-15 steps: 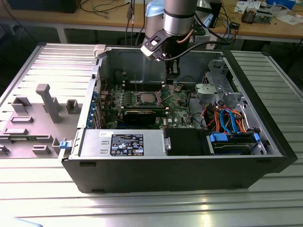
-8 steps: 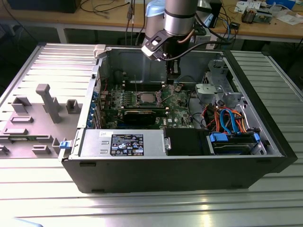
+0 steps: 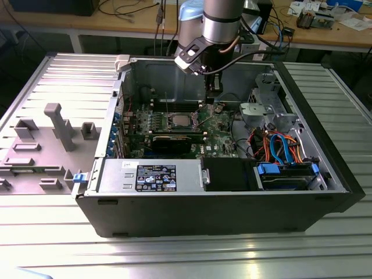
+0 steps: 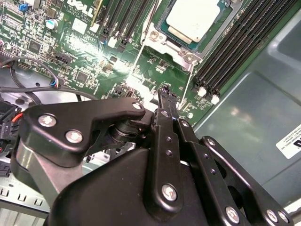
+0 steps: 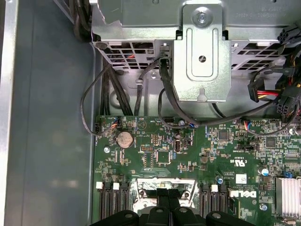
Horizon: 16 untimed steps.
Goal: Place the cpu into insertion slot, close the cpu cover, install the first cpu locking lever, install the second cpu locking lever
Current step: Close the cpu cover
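The cpu (image 4: 193,18) is seen seated in the insertion slot (image 5: 141,187), its silver-grey top facing up. The cpu cover (image 4: 163,41) is still open, leaving the chip's green edges and metal top bare. Two thin silvery locking levers (image 4: 136,60) are seen reaching away from the slot's corners over the green board (image 5: 155,141), not tucked along the slot's sides. The gripper (image 4: 164,89) is held low over the board just beside the slot, on the side where the levers stick out; whether it touches a lever cannot be told. Its fingers are drawn together with no gap seen between them, and nothing can be made out in their hold. Long black memory slots (image 4: 244,42) are set on two opposite sides of the insertion slot. A round coin battery (image 5: 124,138) is mounted on the board beyond the slot, and a grey metal drive cage (image 5: 202,52) stands further off. In the exterior view the slot is found near the middle of the open computer case (image 3: 232,212), which is laid on its side on the ribbed metal desk (image 3: 325,256), with the arm (image 3: 221,17) reaching down into it beside the slot
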### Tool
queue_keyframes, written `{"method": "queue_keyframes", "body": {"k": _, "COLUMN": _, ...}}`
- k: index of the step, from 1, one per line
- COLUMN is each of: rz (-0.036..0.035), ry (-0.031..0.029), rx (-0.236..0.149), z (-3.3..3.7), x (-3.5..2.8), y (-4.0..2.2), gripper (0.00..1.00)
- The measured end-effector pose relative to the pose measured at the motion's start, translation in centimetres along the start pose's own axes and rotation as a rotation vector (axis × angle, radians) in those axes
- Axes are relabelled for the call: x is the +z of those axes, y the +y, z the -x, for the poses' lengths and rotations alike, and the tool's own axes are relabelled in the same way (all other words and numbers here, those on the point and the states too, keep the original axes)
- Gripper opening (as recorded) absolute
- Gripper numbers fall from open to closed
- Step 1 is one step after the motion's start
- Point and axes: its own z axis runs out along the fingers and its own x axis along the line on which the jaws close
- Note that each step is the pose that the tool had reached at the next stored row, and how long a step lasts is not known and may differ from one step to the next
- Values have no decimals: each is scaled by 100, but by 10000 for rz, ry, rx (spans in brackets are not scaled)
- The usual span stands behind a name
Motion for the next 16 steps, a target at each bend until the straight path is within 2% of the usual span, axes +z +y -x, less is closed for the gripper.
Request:
{"method": "queue_keyframes", "body": {"k": 7, "rz": 1, "ry": 0, "rx": -1, "z": 0, "x": 1, "y": 16, "gripper": 11}}
{"method": "queue_keyframes", "body": {"k": 16, "rz": 0, "ry": 0, "rx": 0, "z": 2, "x": 2, "y": 74, "gripper": 11}}
